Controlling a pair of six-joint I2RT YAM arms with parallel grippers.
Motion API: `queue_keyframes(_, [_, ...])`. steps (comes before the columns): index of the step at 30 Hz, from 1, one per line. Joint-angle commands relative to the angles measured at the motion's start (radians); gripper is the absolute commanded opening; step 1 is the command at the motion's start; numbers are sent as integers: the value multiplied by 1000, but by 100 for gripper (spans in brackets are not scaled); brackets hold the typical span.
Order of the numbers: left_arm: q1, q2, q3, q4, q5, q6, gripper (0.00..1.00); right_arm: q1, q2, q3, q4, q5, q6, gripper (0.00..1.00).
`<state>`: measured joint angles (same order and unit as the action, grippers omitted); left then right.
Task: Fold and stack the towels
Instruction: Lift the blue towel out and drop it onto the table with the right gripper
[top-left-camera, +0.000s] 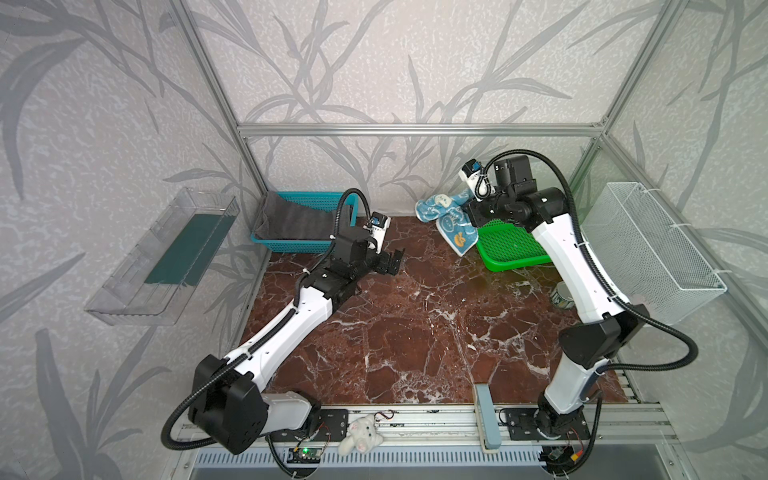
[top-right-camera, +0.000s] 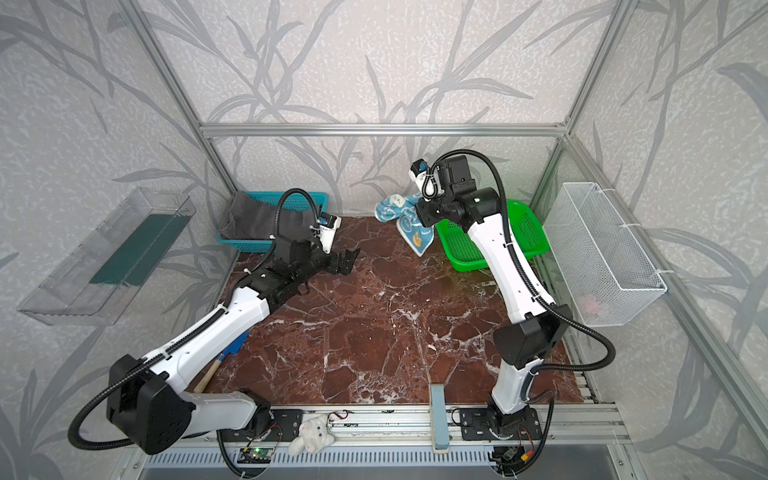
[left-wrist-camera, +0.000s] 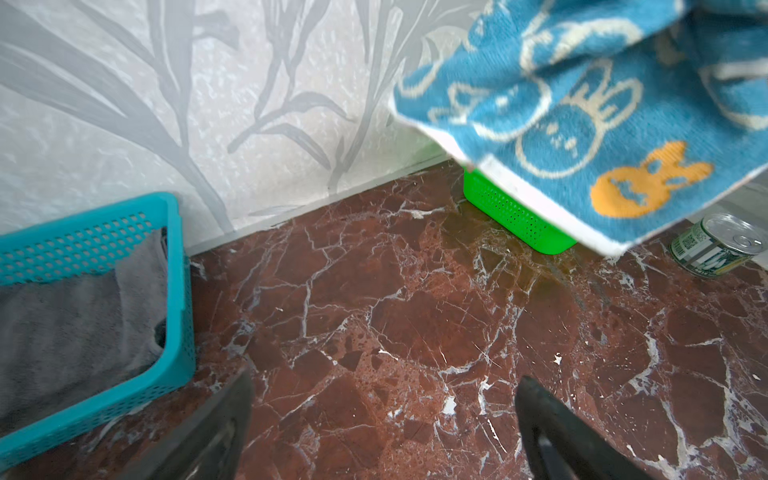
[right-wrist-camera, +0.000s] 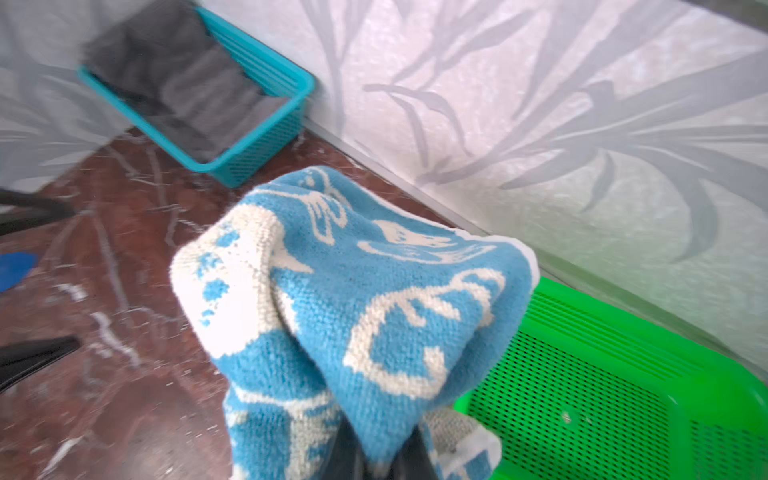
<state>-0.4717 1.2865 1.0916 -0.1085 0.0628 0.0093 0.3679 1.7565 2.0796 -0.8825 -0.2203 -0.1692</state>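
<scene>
- The teal bunny towel (top-left-camera: 446, 222) hangs bunched in the air at the back of the table, its lower corner dangling just beside the green basket (top-left-camera: 513, 251).
- The right gripper (right-wrist-camera: 376, 451) is clamped on the towel's upper folds.
- The dark grey towel (top-left-camera: 291, 220) lies draped in the teal basket (top-left-camera: 286, 246) at back left.
- The left gripper (top-left-camera: 392, 262) hovers over the marble table (top-left-camera: 415, 332) near the teal basket, jaws wide apart, holding nothing.

Cloth: bunny towel (right-wrist-camera: 353, 311) looped terry, rough; grey towel (left-wrist-camera: 75, 332) soft matt pile. Plastic, perforated, slightly glossy: teal basket (left-wrist-camera: 178, 270), green basket (right-wrist-camera: 602, 374). Stone look: tabletop (left-wrist-camera: 415, 332) polished red-brown, white-veined. Metal: can (left-wrist-camera: 719, 245), shiny lid.
</scene>
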Motion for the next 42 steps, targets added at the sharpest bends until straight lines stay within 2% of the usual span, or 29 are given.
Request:
queue_keyframes(1, [-3,-64,-35,-15,-49,67,99,-11,-100,-89,97,-223,97,0])
queue_keyframes(4, [0,-128,-68,-41,-70,107,99,-11,-134,-207,97,-384,165,0])
queue_keyframes(6, [2,-170,-87,-59,-84,119,99,-9,-137,-299,93,-448,206,0])
queue_keyframes(11, [11,-230,-123,-95,-117,111,99,-4,-59,-516,81,-430,241,2])
queue_keyframes(15, [15,-197,-137,-92,-126,100,99,4,63,-550,83,-288,238,21])
queue_keyframes(17, [13,-172,-134,-91,-120,91,99,30,91,-515,42,-122,189,47])
queue_keyframes(20, [16,-141,-125,-97,-103,75,99,78,74,-475,4,49,98,67])
queue_keyframes(23, [16,-121,-124,-91,-99,67,99,108,5,-514,43,114,5,78])
queue_keyframes(28, [21,-105,-125,-89,-128,58,99,154,-156,-668,102,121,-226,80])
queue_keyframes(30, [30,-104,-129,-90,-146,58,99,211,-210,-746,123,180,-310,80])
queue_keyframes(32, [45,-106,-135,-91,-159,54,99,279,-259,-833,173,245,-340,80])
queue_keyframes(36, [80,-107,-154,-72,-159,31,99,362,-310,-956,245,246,-288,76])
queue_keyframes(39, [101,-107,-169,-57,-151,18,99,412,-292,-1016,284,264,-215,63])
queue_keyframes(42, [118,-108,-187,-47,-134,8,99,455,-224,-1025,281,280,-114,55])
